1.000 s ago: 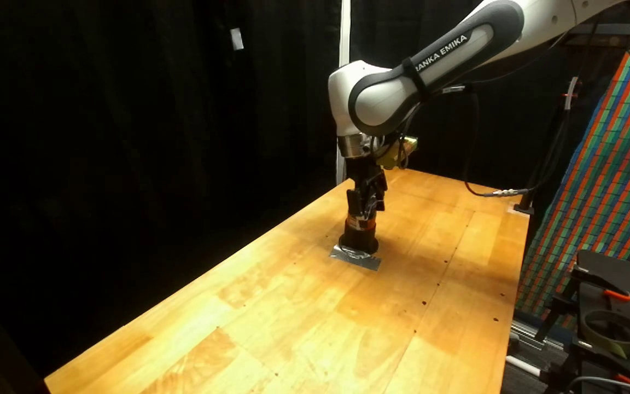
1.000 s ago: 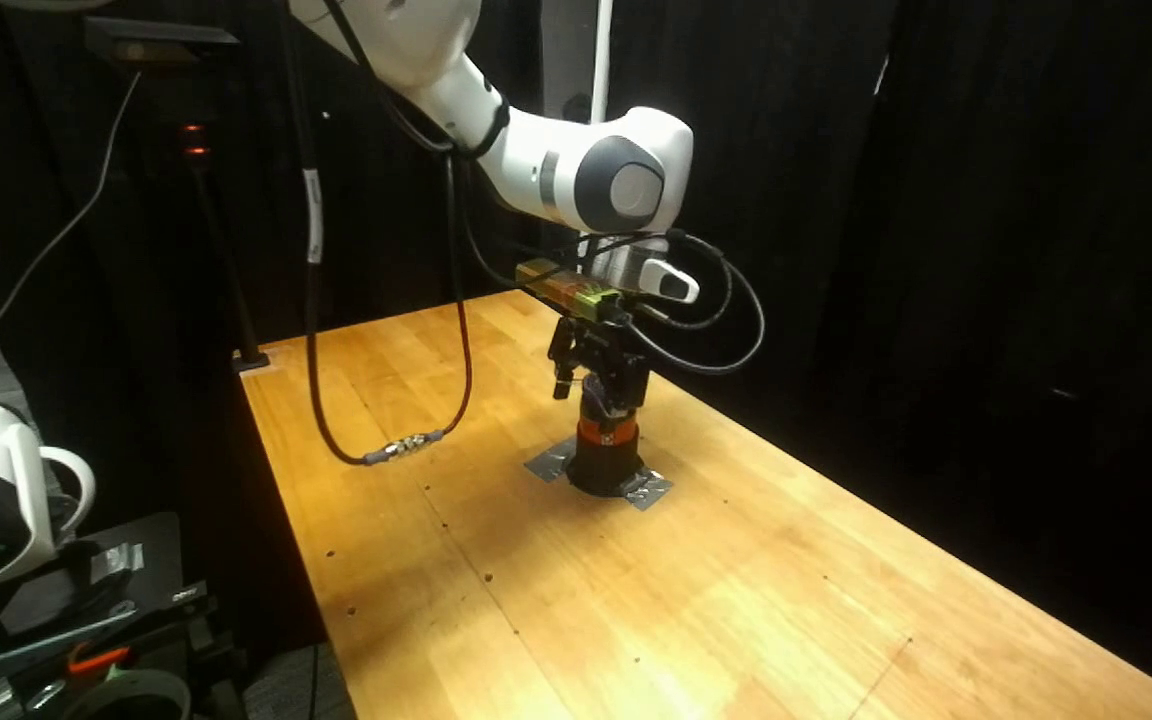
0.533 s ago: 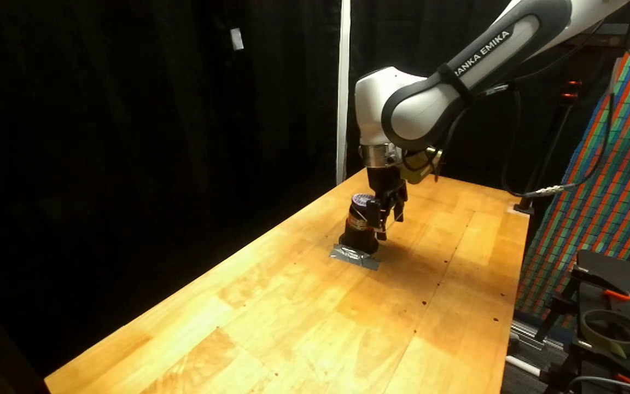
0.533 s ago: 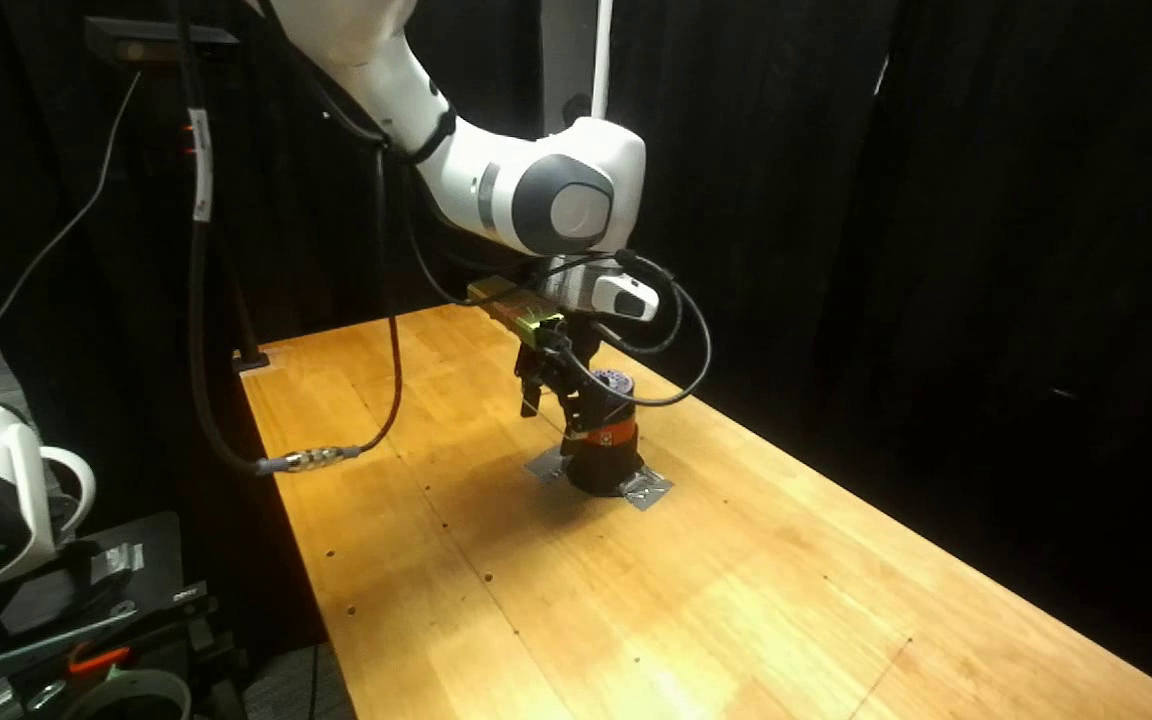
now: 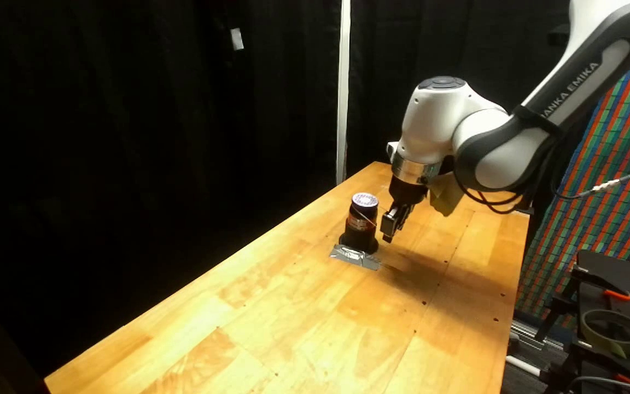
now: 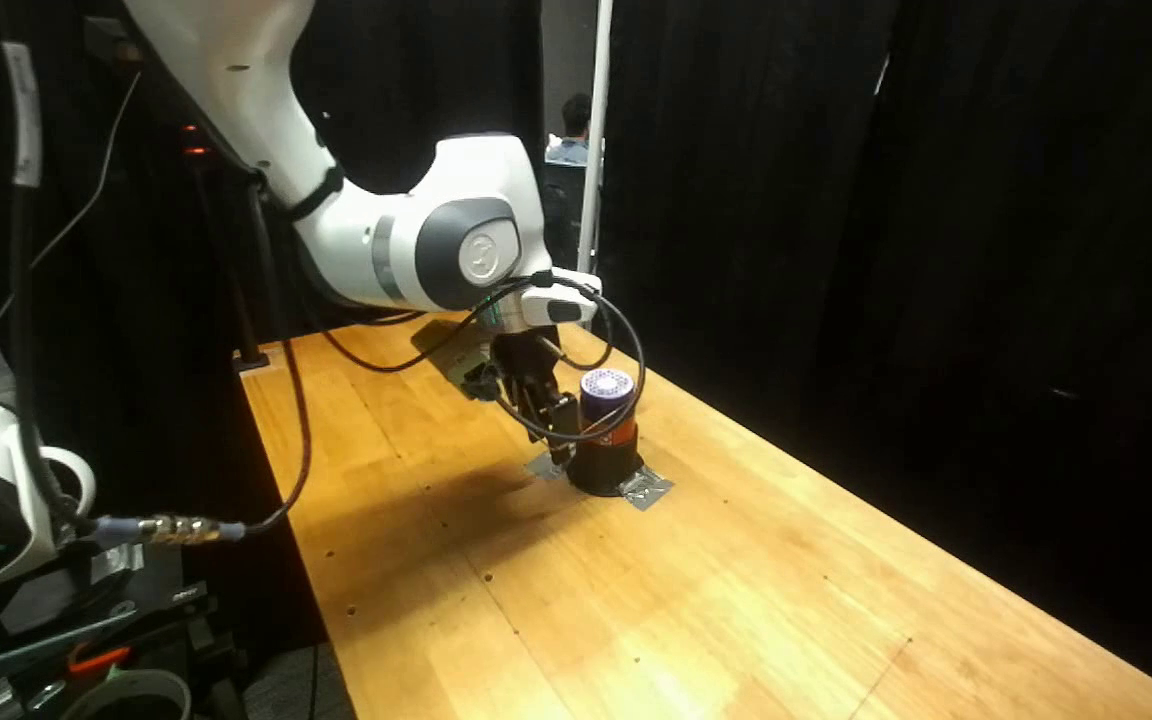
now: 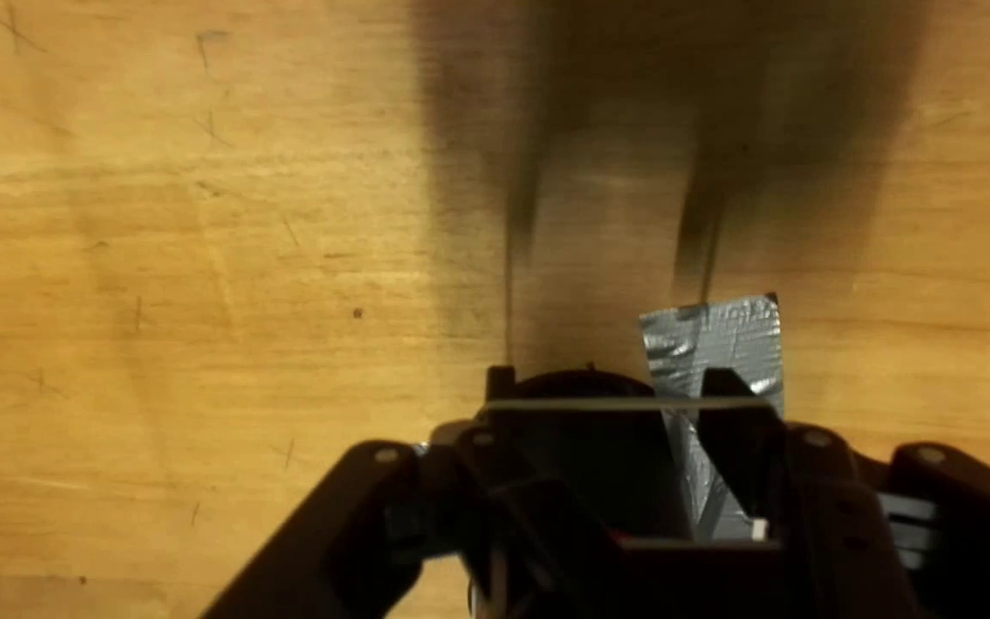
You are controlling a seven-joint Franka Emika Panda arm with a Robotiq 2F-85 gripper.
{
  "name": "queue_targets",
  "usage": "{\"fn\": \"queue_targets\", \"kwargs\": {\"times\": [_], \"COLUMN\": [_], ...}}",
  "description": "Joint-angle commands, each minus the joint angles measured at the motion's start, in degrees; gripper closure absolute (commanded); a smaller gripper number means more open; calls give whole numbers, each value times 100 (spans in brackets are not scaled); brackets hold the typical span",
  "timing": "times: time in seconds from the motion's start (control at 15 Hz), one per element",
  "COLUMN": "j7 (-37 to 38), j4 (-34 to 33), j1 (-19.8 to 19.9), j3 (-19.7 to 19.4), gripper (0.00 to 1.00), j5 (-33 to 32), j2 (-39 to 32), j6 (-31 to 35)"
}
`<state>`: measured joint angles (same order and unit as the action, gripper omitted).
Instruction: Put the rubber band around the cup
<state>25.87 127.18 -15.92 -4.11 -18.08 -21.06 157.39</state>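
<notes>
The cup [image 5: 363, 210] stands upright, dark with a reddish-orange band and a pale patterned top; it also shows in an exterior view [image 6: 608, 405]. Its black base is taped to the table. My gripper [image 5: 389, 234] is tilted beside the cup, low over the table, also in an exterior view [image 6: 558, 450]. In the wrist view my gripper [image 7: 612, 387] has its fingers apart, with the pale rubber band [image 7: 589, 403] stretched across them. A thin strand of the rubber band [image 5: 367, 218] crosses the cup's side towards the gripper. Whether it passes fully around the cup is hidden.
Grey tape [image 5: 356, 257] holds the base to the wooden table [image 5: 315, 328]; tape also shows in the wrist view [image 7: 718, 344]. A cable [image 6: 176, 530] hangs from the arm over the table's edge. A black side table [image 5: 621, 284] with tools stands beside the table.
My gripper has moved from over the cup's top sideways towards the robot's base and down, and has tilted. The cup's top is now uncovered. The cup has stayed in place.
</notes>
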Motion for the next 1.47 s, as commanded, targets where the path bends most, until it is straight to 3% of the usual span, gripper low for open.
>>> {"fn": "queue_targets", "kwargs": {"times": [0.0, 0.13, 0.33, 0.6, 0.8, 1.0, 1.4], "j7": [1484, 2369, 3731, 5552, 6766, 7865, 10148], "j4": [1065, 1139, 1026, 705, 444, 284, 587], "j1": [-941, -1690, -2611, -3786, -4447, -4767, -4522], "j3": [-1139, -2096, -3330, -4731, -5385, -5493, -4492], "gripper": [72, 84, 90, 83, 85, 85, 86], "j5": [-1516, -2559, -4110, -5833, -6869, -7920, -10321], "j2": [556, 527, 326, 105, 39, 249, 910], "j6": [1043, 1544, 2132, 2683, 2868, 2634, 1563]}}
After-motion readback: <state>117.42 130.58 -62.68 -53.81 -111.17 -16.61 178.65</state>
